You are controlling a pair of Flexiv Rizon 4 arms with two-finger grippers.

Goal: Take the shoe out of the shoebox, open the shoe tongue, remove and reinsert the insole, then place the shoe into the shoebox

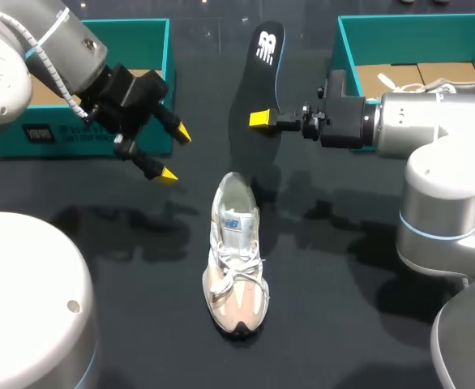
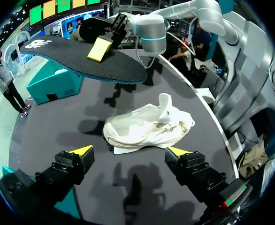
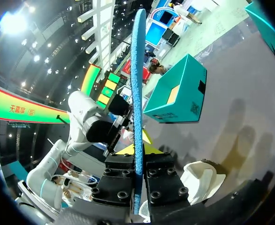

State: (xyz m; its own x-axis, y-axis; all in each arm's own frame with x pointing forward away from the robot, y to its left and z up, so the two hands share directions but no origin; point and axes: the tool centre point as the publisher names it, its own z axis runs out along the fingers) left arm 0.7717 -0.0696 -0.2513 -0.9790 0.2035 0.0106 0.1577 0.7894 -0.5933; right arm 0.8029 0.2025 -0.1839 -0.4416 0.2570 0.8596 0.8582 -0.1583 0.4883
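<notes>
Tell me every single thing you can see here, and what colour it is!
shoe: one, white and beige-pink, lying on the middle of the table, outside both boxes.
insole: one, black with a blue edge, held up off the table beyond the shoe.
shoeboxes: two, teal; left shoebox and right shoebox at the far corners.
table: one, black, under everything.
left gripper: one, black with yellow tips, open, empty, in front of the left shoebox.
right gripper: one, black with yellow tips, shut on the insole.
</notes>
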